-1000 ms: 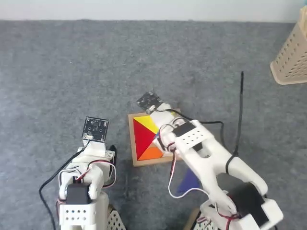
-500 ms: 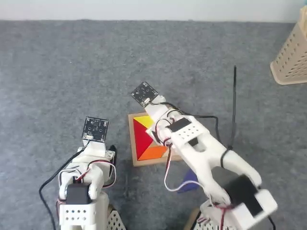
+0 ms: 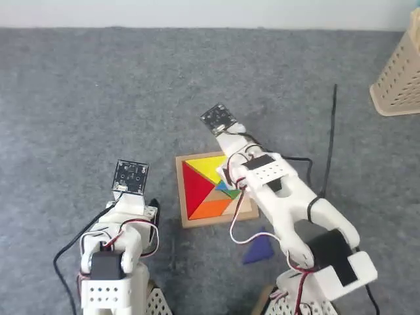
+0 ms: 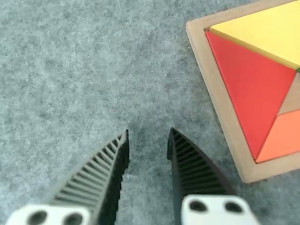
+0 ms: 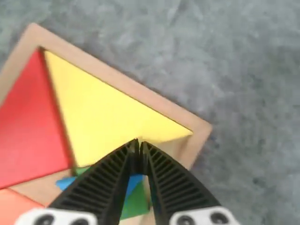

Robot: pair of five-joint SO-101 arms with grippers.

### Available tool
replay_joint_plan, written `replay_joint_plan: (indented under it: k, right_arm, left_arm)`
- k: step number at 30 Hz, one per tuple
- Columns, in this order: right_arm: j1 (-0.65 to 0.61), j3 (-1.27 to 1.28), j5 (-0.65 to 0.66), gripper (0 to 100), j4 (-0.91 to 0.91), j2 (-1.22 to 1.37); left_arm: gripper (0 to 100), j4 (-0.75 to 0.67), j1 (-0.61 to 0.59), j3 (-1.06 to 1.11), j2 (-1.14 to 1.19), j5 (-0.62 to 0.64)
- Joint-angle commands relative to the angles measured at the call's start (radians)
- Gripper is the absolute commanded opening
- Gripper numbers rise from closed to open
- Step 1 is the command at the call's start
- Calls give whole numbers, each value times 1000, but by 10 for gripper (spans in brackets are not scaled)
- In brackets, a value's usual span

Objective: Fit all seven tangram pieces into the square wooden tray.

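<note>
While our right hand point(image 5: 139, 143) hangs pressed together over the square wooden tray point(image 3: 210, 222), we count five pieces inside: red triangle point(image 3: 194, 187), yellow triangle point(image 3: 209, 167), orange piece point(image 3: 211, 209), blue piece point(image 3: 225, 186) and green piece point(image 3: 233, 193). One purple piece point(image 3: 259, 249) lies on the counter point(image 3: 98, 85) near the tray's right corner on the arms' side. Our left hand point(image 4: 148, 132), spread, hovers beside the tray's left edge.

The high camera looks down over everything; both wrist cameras look down from very near. All share the wooden tray point(image 3: 179, 190).

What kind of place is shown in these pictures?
Probably a robotics test bench: the left arm and the right arm stand side by side on a grey felt cover, with a wooden puzzle tray near them.
</note>
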Motion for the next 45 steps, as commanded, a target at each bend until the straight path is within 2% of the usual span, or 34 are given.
replay_joint_plan:
  k: [1, 9, 22, 28, 45]
  right_arm:
    - [18, -46, 8, 7, -5, -94]
    - [15, 80, 15, 7, 65, -234]
    - [7, 78, 17, 7, 166, -246]
    - [64, 78, 17, 7, 170, -237]
    - [27, 80, 8, 6, 179, -283]
  left_arm:
    - [133, 5, 0, -4, -15, 8]
    - [133, 5, 0, -4, -15, 8]
    - [133, 5, 0, -4, -15, 8]
    - [133, 5, 0, -4, -15, 8]
    - [133, 5, 0, -4, -15, 8]
